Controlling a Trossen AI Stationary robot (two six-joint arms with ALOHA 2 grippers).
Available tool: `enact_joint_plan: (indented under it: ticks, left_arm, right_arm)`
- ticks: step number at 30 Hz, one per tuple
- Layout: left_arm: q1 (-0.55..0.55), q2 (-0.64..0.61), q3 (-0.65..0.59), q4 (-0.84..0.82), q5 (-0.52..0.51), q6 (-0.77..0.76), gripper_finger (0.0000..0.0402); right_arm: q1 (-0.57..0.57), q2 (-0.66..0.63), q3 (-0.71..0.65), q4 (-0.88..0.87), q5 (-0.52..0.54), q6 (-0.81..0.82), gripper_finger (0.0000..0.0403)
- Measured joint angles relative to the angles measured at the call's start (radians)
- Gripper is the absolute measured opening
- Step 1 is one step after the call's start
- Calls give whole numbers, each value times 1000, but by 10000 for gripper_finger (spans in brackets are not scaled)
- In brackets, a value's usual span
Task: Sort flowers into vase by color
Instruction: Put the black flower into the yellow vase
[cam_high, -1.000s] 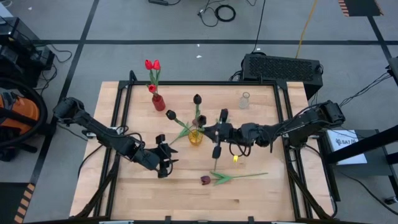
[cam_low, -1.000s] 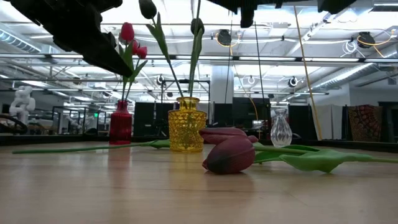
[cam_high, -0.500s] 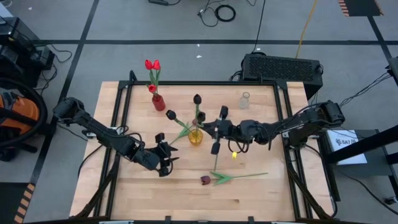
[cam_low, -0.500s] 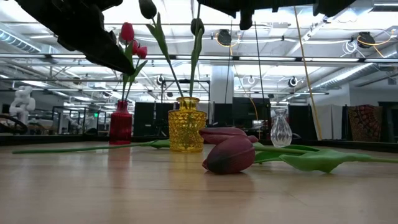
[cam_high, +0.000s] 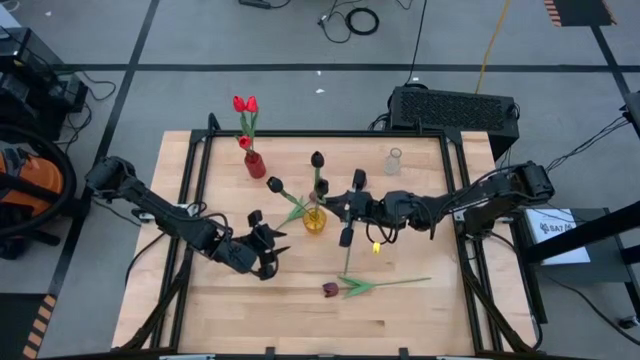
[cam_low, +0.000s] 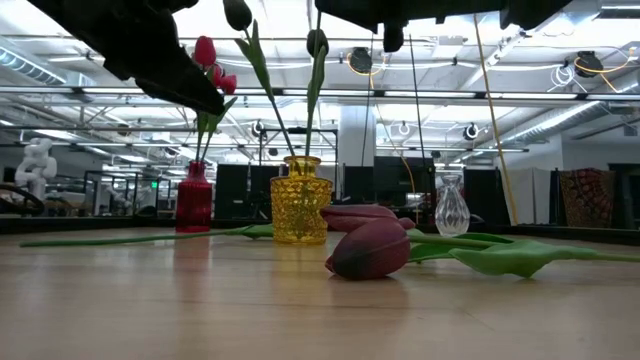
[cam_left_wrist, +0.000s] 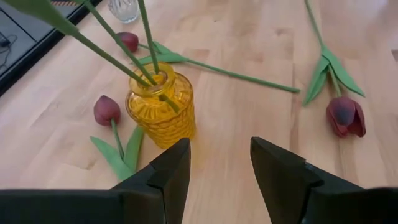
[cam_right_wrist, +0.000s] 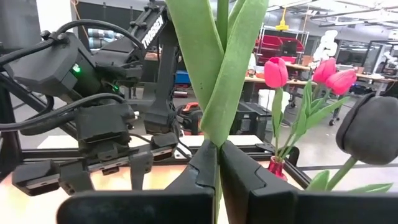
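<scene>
You had a pale wooden table (cam_high: 400, 320) under both arms, on a grey floor strewn with cables, with a long hall of ceiling lights beyond. Your right gripper (cam_high: 347, 211) was clamped on a dark tulip's stem (cam_right_wrist: 217, 74), just beside the yellow vase (cam_high: 314, 221), which already held black-headed tulips. Your left gripper (cam_high: 264, 240) hung with fingers (cam_left_wrist: 168, 171) apart, the yellow vase just ahead of it. A maroon tulip (cam_high: 330, 289) lay beyond on the table; red tulips filled the red vase (cam_high: 254, 163); a clear vase (cam_high: 394, 160) stood farther off.
</scene>
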Motion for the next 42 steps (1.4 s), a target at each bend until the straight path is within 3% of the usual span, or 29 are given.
enact_joint_plan:
  ticks: [18, 42]
  left_arm:
    - [0, 97, 0, -1, 0, 8, 175]
    - [0, 100, 0, -1, 1, 7, 175]
  right_arm:
    - [-33, 36, 0, 13, -24, 10, 0]
    - [-25, 35, 0, 20, -24, -15, 0]
